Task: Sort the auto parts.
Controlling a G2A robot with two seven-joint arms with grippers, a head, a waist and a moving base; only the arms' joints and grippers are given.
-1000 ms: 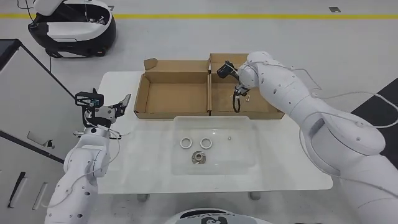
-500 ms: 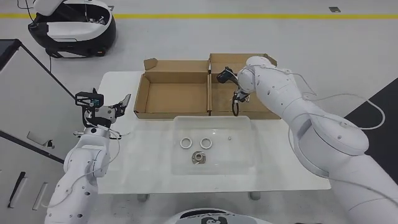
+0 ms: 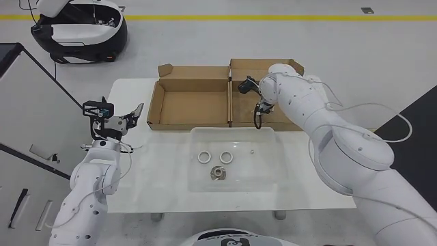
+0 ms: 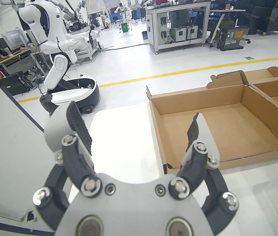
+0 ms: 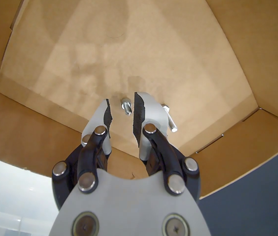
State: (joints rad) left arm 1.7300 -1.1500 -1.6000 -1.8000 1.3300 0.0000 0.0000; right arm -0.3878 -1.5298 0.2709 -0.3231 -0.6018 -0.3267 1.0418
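Right gripper (image 5: 122, 97): stayed low in right box (image 5: 153, 37) while its arm shifted slightly. Jaws narrowly parted, bolt (image 5: 126, 107) loose between them on the floor beside second bolt (image 5: 169, 120); judged delivered. Left gripper (image 4: 134, 109): unmoved, jaws wide, empty.

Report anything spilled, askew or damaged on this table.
Nothing stands out. Both bolts lie inside the right box; the rings and the metal part sit in the clear tray; the left box stands square beside the right one.

Top view down on table (image 3: 157, 178), left wrist low facing left box (image 4: 227, 128), right wrist close inside right box (image 5: 153, 37), boxes shared
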